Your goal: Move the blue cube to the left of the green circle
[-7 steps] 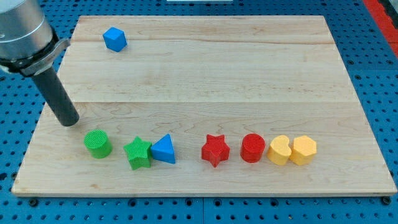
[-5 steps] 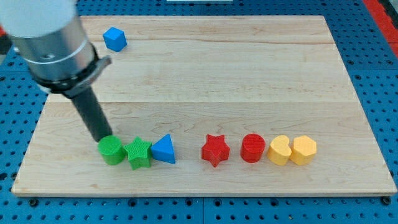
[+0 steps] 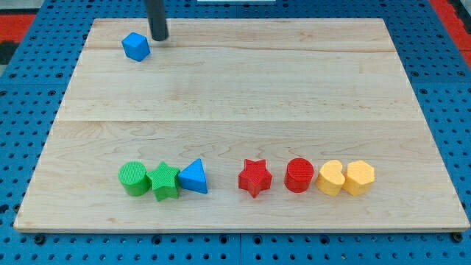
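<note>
The blue cube (image 3: 136, 46) sits near the top left corner of the wooden board (image 3: 243, 96). My tip (image 3: 159, 37) is just to the right of it and slightly above, a small gap apart. The green circle (image 3: 133, 178) stands in the bottom row at the view's left, touching the green star (image 3: 164, 181).
The bottom row continues rightward with a blue triangle (image 3: 194, 177), a red star (image 3: 255, 177), a red circle (image 3: 299, 175), a yellow heart (image 3: 330, 177) and a yellow hexagon (image 3: 358, 177). A blue pegboard (image 3: 441, 88) surrounds the board.
My tip pushed the green circle right against the green star, then moved from there up to the top of the board beside the blue cube. The blue cube has not moved.
</note>
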